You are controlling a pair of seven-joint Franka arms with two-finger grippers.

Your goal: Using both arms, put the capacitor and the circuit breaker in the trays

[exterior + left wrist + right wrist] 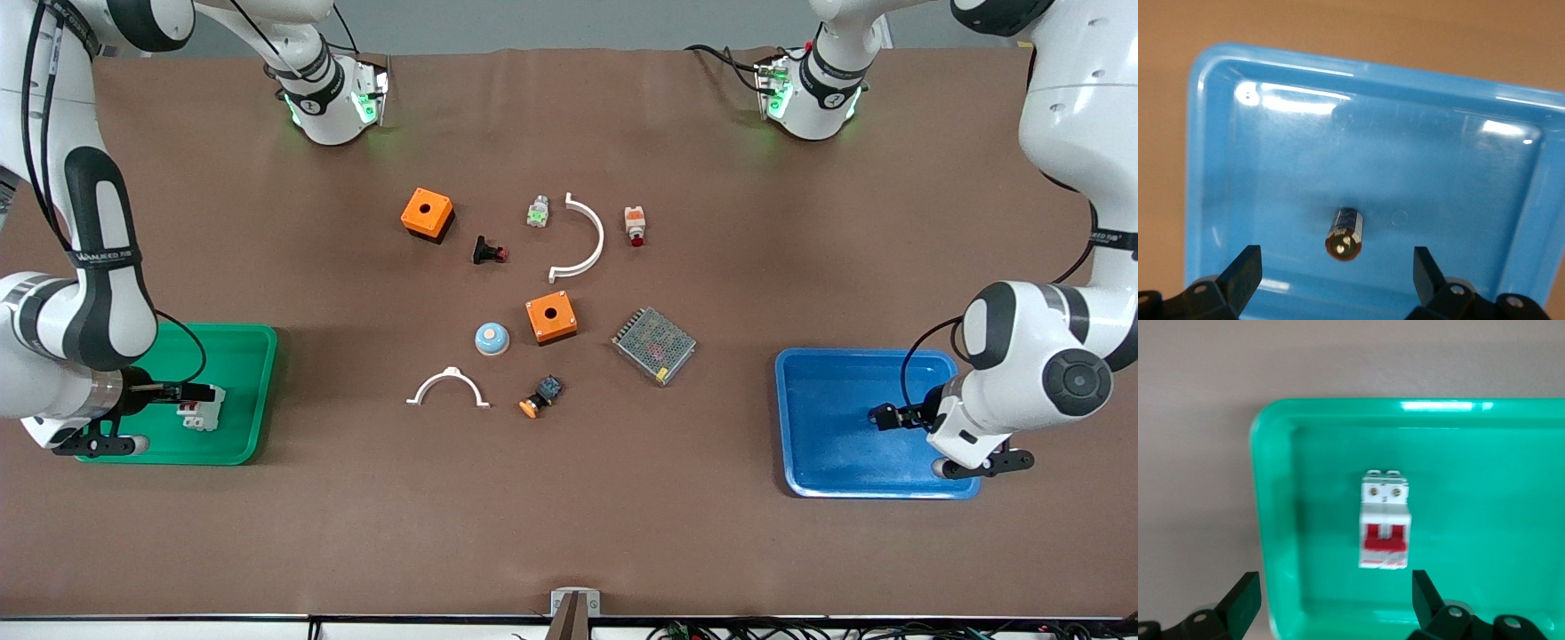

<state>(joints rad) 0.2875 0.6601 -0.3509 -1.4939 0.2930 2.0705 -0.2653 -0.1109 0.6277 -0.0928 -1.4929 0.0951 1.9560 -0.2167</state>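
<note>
The capacitor, a tiny black cylinder with a silvery end, lies in the blue tray at the left arm's end of the table. My left gripper is open well above it, not touching; in the front view it hangs over the blue tray and hides the capacitor. The circuit breaker, white with red levers, lies in the green tray. My right gripper is open and apart from it, over the green tray beside the breaker.
Between the trays lie two orange boxes, a black flared part with red tip, two white curved pieces, a white-orange button, a blue dome and a mesh unit.
</note>
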